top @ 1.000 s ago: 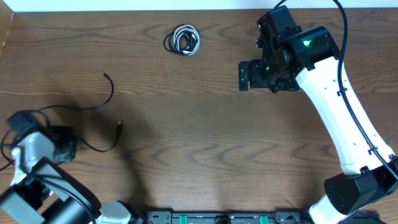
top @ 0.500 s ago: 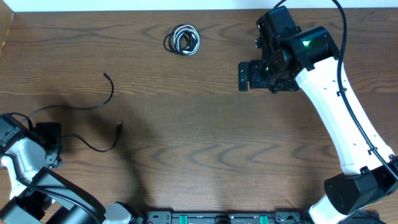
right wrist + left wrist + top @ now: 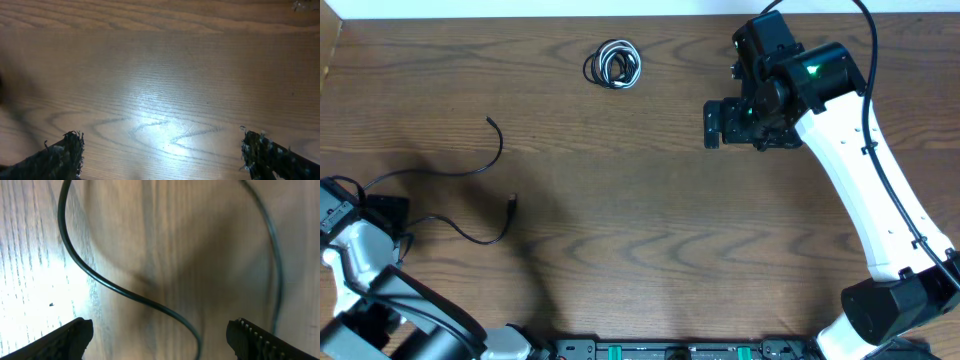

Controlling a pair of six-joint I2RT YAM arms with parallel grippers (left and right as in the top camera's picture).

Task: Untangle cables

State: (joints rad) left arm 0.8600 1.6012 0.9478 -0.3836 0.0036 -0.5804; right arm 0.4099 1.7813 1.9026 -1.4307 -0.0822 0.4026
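A small coiled bundle of white and black cables (image 3: 613, 64) lies at the back of the table. One thin black cable (image 3: 470, 172) lies loose on the left, curving round to a small plug (image 3: 512, 203). My left gripper (image 3: 395, 222) sits low at the table's left edge, open. In the left wrist view the black cable (image 3: 115, 287) loops across the wood between the wide-apart fingers (image 3: 65, 340) without touching either. My right gripper (image 3: 712, 125) hovers right of the bundle, open. Its fingers (image 3: 62, 155) show only bare wood between them.
Thick black cords run along both arms, one over the white right arm (image 3: 860, 190). The table's left edge (image 3: 328, 70) and the back wall edge are close to the cables.
My left gripper has opened and let go of the black cable, and the left arm has drawn back toward the left edge. The right arm and the bundle have not moved.
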